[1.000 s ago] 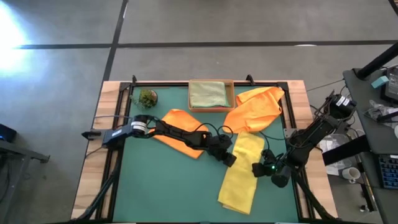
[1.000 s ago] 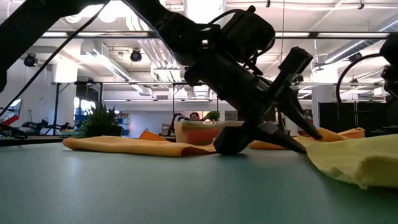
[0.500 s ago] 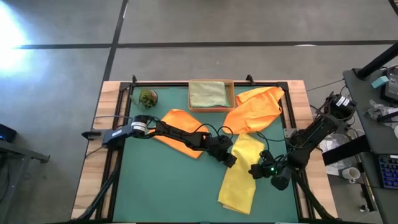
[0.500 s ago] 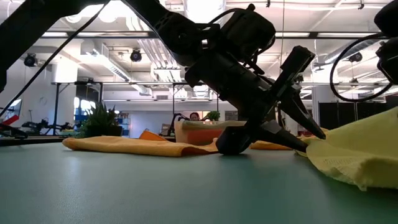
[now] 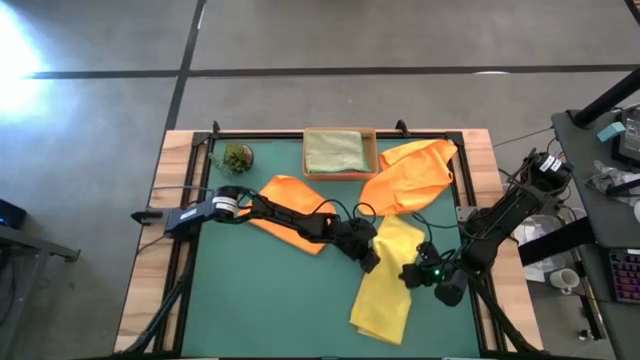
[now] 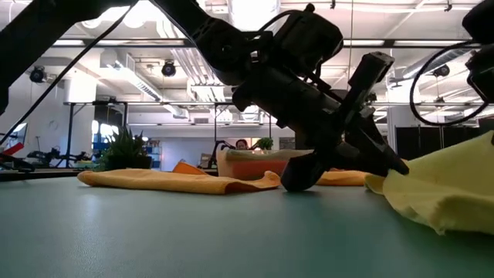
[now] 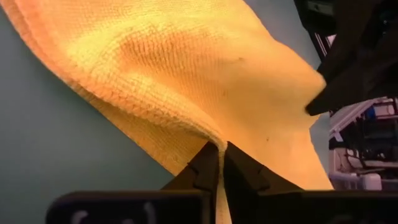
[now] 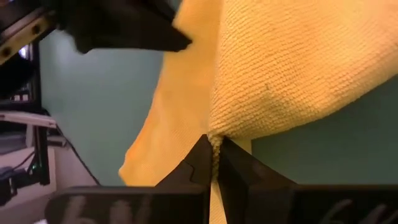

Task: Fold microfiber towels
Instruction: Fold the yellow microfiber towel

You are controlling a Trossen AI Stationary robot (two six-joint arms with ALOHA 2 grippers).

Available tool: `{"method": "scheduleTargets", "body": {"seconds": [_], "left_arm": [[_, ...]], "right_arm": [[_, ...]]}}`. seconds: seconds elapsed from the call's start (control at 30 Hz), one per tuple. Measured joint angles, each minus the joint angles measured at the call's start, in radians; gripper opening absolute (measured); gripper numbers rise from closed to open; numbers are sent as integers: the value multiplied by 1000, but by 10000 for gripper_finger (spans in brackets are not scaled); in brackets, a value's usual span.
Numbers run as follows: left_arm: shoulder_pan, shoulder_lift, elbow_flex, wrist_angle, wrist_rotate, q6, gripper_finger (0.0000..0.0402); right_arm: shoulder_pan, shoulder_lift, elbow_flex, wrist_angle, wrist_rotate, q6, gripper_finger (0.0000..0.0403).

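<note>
We judge the yellow towel, lying as a long strip in the lower centre-right of the high view on the green bench, to be light, limp and a little grippy, best taken by small pinches at its edges or corners, since it will sag wherever it is unsupported. At mid-frame the left pincer is pressed together on a ridge of the strip's left edge. Just right of it, the right pincer nips the opposite edge, so the cloth's upper part lies between them.
</note>
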State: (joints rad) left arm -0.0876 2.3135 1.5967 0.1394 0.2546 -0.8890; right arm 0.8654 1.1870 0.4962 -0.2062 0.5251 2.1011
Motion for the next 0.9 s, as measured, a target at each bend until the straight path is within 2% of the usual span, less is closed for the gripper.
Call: {"method": "scheduleTargets", "body": {"seconds": [0.2, 0.43, 0.63, 0.9], "left_arm": [[-4, -17, 0, -1, 93, 96, 1], [-14, -116, 0, -51, 132, 243, 1], [-14, -207, 0, -143, 119, 331, 0], [-13, -347, 0, -242, 8, 471, 0]], "right_arm": [[0, -1, 77, -21, 0, -157, 9], [22, -1, 235, -351, 0, -210, 9], [38, -1, 382, -558, 12, -246, 9], [38, 0, 542, -755, 55, -255, 8]]}}
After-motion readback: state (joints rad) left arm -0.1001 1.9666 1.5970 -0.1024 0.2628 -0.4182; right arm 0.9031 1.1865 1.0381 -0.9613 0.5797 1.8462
